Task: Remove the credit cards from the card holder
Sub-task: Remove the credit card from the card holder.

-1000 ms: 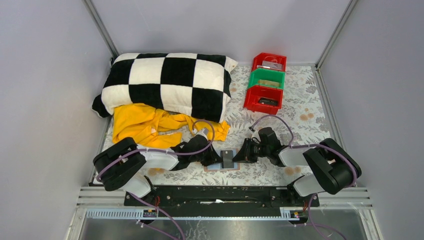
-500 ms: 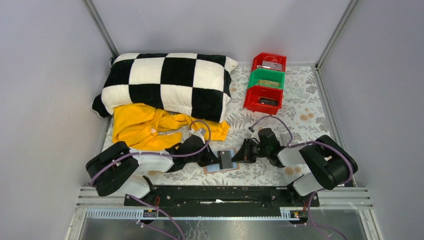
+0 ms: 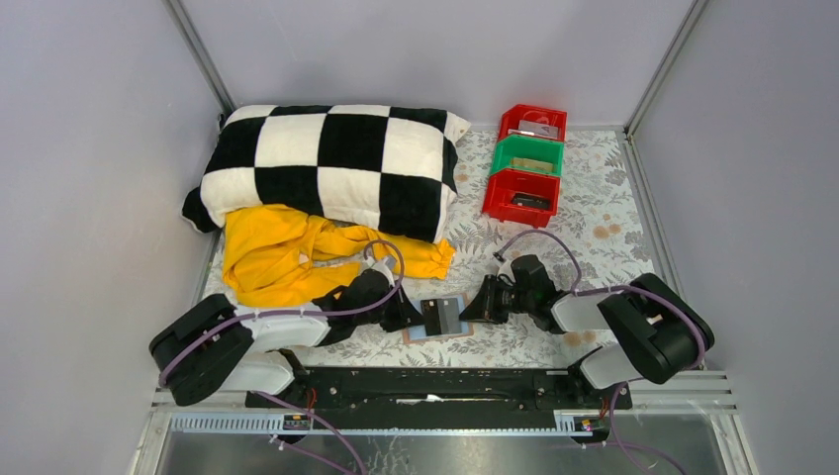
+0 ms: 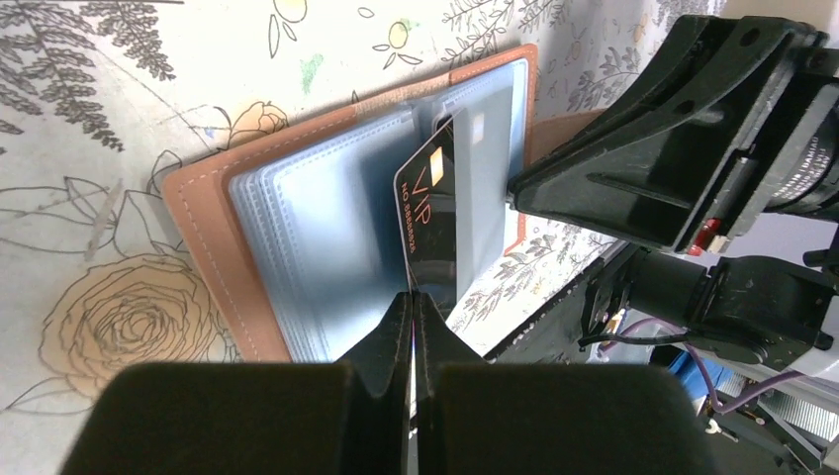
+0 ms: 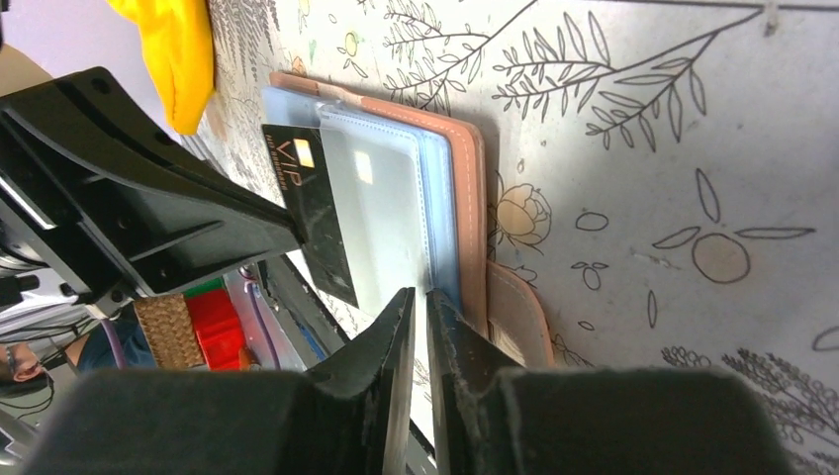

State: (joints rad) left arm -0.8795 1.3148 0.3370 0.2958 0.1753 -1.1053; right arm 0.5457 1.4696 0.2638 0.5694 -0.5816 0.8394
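The card holder (image 3: 453, 322) lies open on the floral cloth near the front edge, tan leather outside with grey-blue clear sleeves (image 4: 297, 237). My left gripper (image 3: 409, 314) is shut on the near edge of a black credit card (image 4: 435, 213) marked VIP, which sticks partly out of a sleeve toward the left. The card also shows in the right wrist view (image 5: 312, 208). My right gripper (image 3: 477, 309) is shut on the right edge of the holder's sleeves (image 5: 435, 208), beside the leather side tab (image 5: 519, 317). Another card is visible in the holder.
A checkered pillow (image 3: 331, 163) and a yellow cloth (image 3: 287, 252) lie behind the left arm. Stacked red (image 3: 519, 198), green (image 3: 527, 155) and red (image 3: 534, 122) bins stand at the back right. A black rail (image 3: 425, 386) runs along the front.
My left gripper has drawn back to the left with the black card, sliding it farther out of the sleeve. The right gripper has stayed on the holder's right edge.
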